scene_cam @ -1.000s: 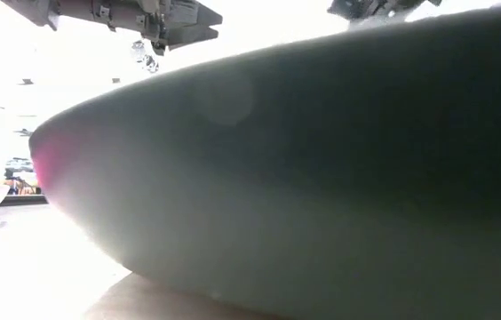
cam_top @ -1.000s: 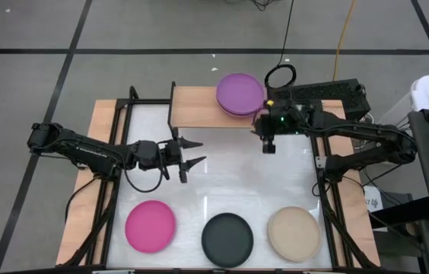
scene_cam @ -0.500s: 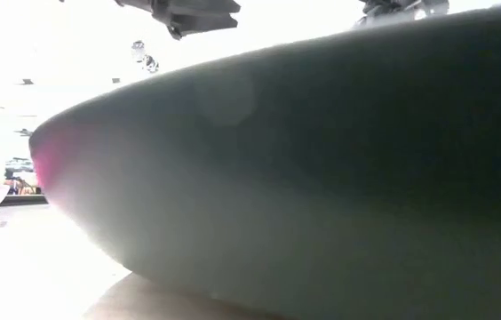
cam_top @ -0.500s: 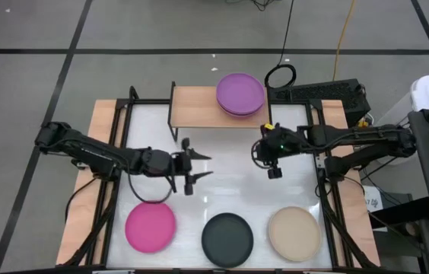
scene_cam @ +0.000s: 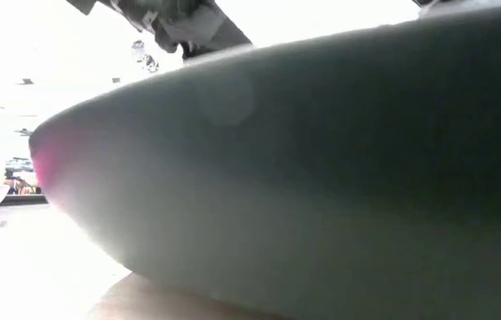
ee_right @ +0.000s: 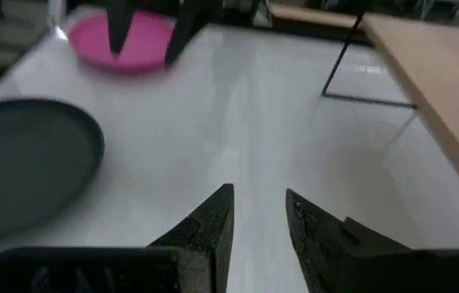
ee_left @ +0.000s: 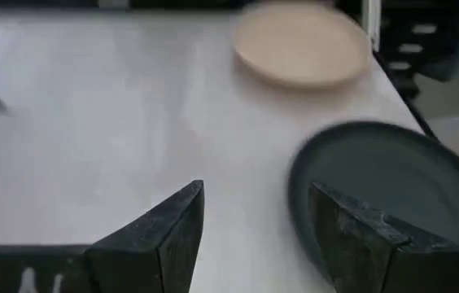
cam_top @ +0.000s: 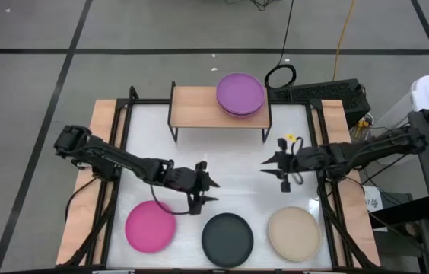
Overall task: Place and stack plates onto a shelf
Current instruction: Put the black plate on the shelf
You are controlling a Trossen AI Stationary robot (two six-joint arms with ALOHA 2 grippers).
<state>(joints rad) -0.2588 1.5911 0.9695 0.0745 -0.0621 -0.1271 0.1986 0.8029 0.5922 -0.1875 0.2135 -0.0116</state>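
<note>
Plates sit on a white table (cam_top: 222,183) over grey floor: magenta (cam_top: 150,226), black (cam_top: 227,238), beige (cam_top: 293,233); purple ones (cam_top: 240,94) are stacked on the shelf (cam_top: 195,106). Left fingers (cam_top: 205,190) spread wide, empty; right fingers (cam_top: 268,163) part-open, empty.

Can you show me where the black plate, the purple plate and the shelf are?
black plate (cam_top: 227,239): high view, middle of the plate.
purple plate (cam_top: 240,93): high view, middle of its top face.
shelf (cam_top: 195,106): high view, bare wood left of the purple plate.

Your overhead looks straight down; low camera sits against the black plate (scene_cam: 322,178); both wrist views share it ahead of each hand.
</note>
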